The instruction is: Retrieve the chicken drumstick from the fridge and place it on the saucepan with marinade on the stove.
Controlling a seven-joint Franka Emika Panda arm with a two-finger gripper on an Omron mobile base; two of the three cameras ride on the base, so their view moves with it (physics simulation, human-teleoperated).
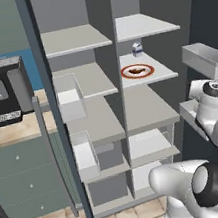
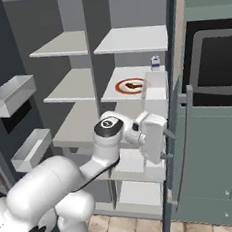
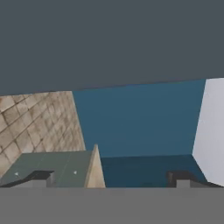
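Hand (image 3: 111,177) stood released, jaws wide apart and grasping nothing; its two dark fingertips (image 3: 41,176) showed at 7 and 5 o'clock in the hand view. Beyond them lay dark blue-grey panel, a patch of tiled floor (image 3: 35,127) at 9 o'clock and pale green cabinet fronts at 7 o'clock.

In the right base view the hand (image 2: 167,144) sat at the outer edge of the open fridge (image 2: 86,20), beside the door's inner edge, with clear door bins (image 2: 10,95) at 9 o'clock.

Chicken drumstick (image 1: 135,70) lay as a small brown shape on a red-rimmed white plate (image 1: 147,71), on a right-hand fridge shelf at 1 o'clock from centre in the left base view. A small white carton (image 1: 137,49) stood just behind the plate. A dark coffee machine (image 1: 3,89) sat on the desk (image 1: 8,131) at 9 o'clock.
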